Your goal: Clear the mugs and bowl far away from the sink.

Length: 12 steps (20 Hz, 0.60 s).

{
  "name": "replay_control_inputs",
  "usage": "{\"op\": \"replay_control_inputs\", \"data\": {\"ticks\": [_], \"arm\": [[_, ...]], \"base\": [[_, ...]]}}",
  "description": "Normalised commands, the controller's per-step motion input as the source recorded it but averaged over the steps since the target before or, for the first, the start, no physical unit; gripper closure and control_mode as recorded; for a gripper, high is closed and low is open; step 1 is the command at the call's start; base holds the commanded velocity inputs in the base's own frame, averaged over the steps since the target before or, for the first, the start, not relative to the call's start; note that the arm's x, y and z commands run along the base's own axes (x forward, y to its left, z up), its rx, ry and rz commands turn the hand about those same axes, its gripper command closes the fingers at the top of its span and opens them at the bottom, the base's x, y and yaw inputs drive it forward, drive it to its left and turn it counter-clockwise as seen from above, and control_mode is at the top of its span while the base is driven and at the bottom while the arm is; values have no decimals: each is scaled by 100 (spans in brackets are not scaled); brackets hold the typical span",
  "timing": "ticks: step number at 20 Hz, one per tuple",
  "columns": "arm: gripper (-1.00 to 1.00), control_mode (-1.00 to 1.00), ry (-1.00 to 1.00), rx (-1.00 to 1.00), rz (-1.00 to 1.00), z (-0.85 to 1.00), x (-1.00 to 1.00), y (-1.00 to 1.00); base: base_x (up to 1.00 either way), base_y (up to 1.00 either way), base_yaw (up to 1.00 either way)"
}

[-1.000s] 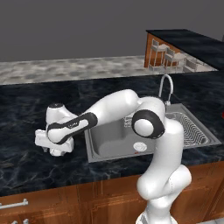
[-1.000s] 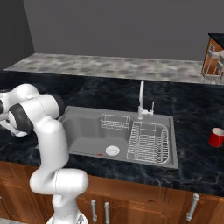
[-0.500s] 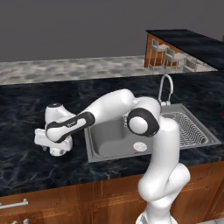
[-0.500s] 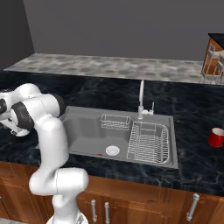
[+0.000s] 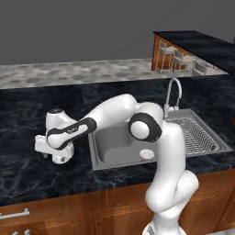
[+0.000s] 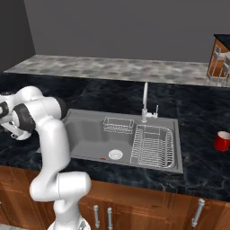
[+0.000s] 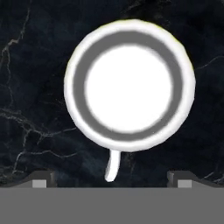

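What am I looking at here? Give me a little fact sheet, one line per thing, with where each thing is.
setting: simulated kitchen, dark marble counter
sink: grey steel basin set in the counter, wire rack on its right side
faucet: tall, silver, behind the basin
white mug: seen from straight above in the hand view, handle toward the fingertips, standing on the counter left of the sink
gripper: open, above the white mug, holding nothing
red mug: on the counter right of the sink

White mug point(image 7: 129, 87) on counter point(image 5: 27, 114) left of sink point(image 6: 121, 139).
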Motion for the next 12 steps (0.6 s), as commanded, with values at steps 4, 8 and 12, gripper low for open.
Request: {"op": "replay_control_inputs", "data": {"ticks": [4,8,12], "arm": [[-100,-100,0,0,-1,-13,5,13],[-100,-100,0,0,-1,-12,2,9],[-100,-100,0,0,-1,-12,5,7]], "base": [[0,0,0],[0,0,0],[0,0,0]]}}
